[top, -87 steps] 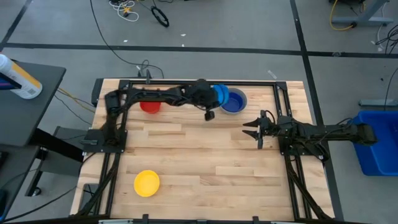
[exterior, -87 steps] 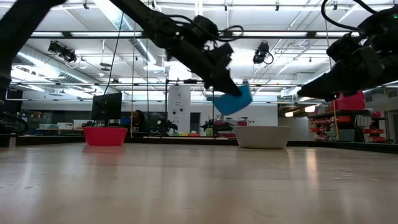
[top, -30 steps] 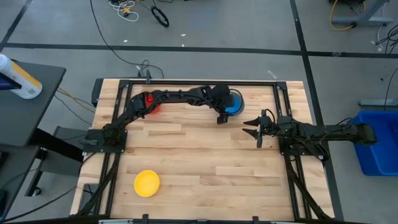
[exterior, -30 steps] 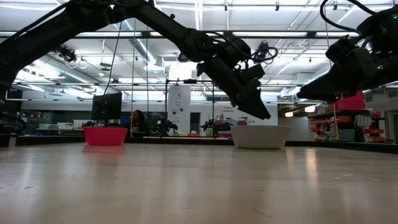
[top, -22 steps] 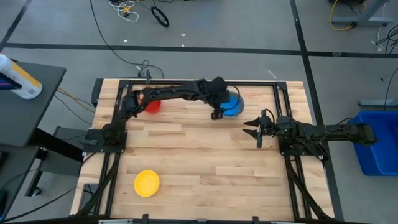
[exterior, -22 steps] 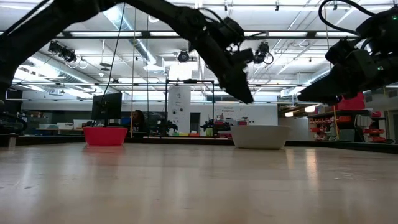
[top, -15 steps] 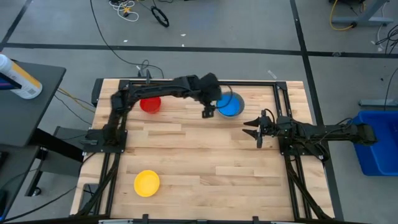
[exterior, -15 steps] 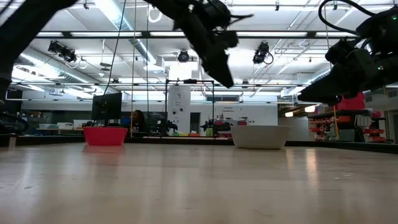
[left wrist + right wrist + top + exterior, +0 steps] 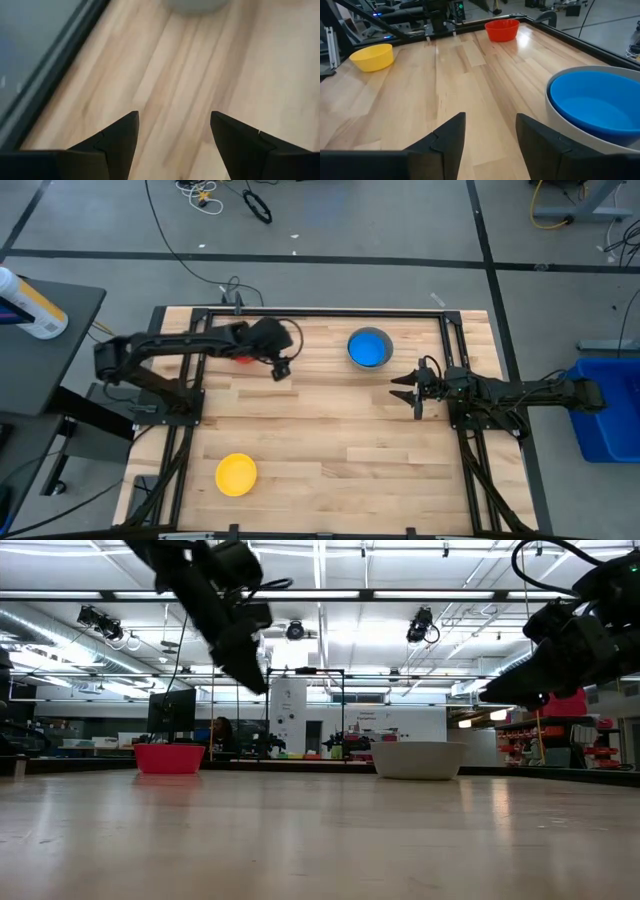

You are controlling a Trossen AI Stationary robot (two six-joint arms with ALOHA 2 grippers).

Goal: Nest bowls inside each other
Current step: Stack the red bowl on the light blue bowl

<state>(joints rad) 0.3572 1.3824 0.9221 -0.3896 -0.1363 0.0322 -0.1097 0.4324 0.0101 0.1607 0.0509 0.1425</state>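
A blue bowl (image 9: 369, 347) sits nested inside the grey bowl (image 9: 570, 132), which stands on the table at the far middle. The red bowl (image 9: 502, 30) stands at the far left and is partly under my left arm in the high view. The yellow bowl (image 9: 236, 473) stands alone near the front left. My left gripper (image 9: 282, 370) hangs open above the table, right of the red bowl, with nothing between its fingers (image 9: 120, 137). My right gripper (image 9: 399, 387) stands open just right of the nested bowls and is also empty.
Bare wooden table lies between the bowls. A dark metal frame (image 9: 300, 311) runs along the far edge and down both sides. A blue bin (image 9: 605, 405) stands off the table at the right.
My left gripper has drawn back from above the nested bowls toward the table's left, rising a little, and now hangs near the red bowl. The blue bowl stays in the grey one.
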